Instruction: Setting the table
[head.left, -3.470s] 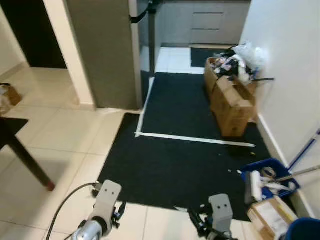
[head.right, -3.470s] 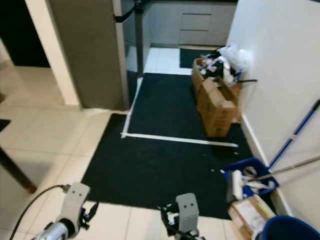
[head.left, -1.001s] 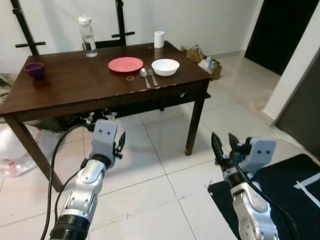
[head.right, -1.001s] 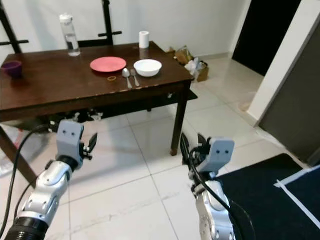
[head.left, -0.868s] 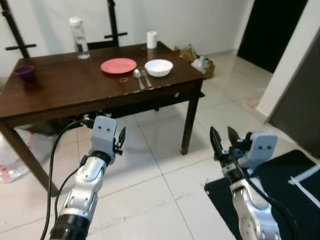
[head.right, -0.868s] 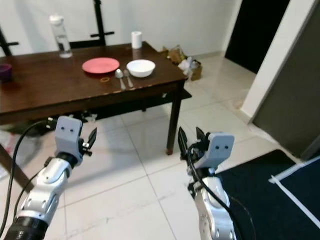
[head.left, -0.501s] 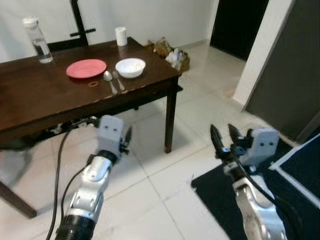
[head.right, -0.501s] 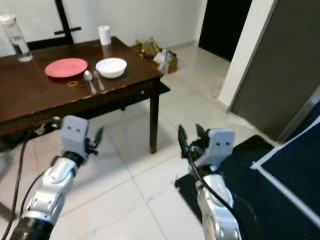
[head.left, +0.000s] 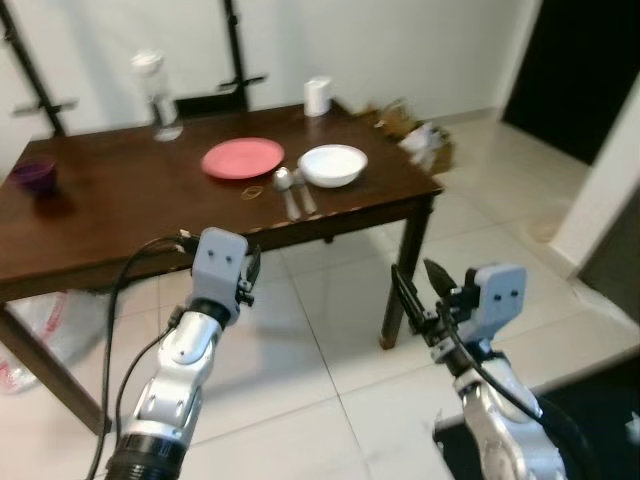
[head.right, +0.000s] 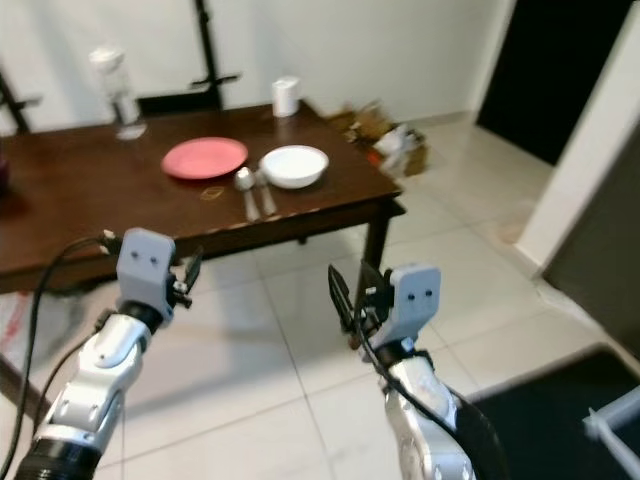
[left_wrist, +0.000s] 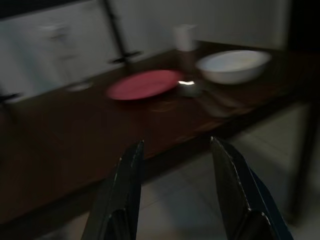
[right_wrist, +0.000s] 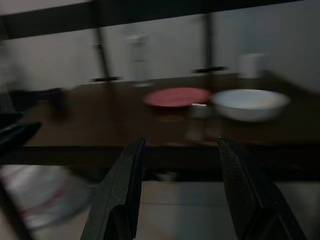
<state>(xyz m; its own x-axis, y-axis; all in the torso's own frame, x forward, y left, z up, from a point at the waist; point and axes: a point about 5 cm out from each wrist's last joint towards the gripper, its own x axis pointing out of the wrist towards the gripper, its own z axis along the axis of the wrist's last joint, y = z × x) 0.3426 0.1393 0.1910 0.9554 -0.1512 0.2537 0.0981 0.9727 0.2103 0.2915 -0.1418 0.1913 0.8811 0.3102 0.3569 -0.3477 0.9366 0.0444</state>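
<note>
Dark wooden table (head.left: 120, 215), swung back to centre since half a second ago, now ahead of both spread, empty pincers, left gripper (left_wrist: 175, 200) and right gripper (right_wrist: 180, 195); round red plate (head.left: 243, 158), white ceramic bowl (head.left: 333, 165), metal spoon and fork beyond fingertips, approach unfinished.

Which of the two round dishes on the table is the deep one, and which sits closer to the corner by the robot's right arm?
The white bowl: it has raised sides and lies nearer that corner. The red plate beside it is flat.
</note>
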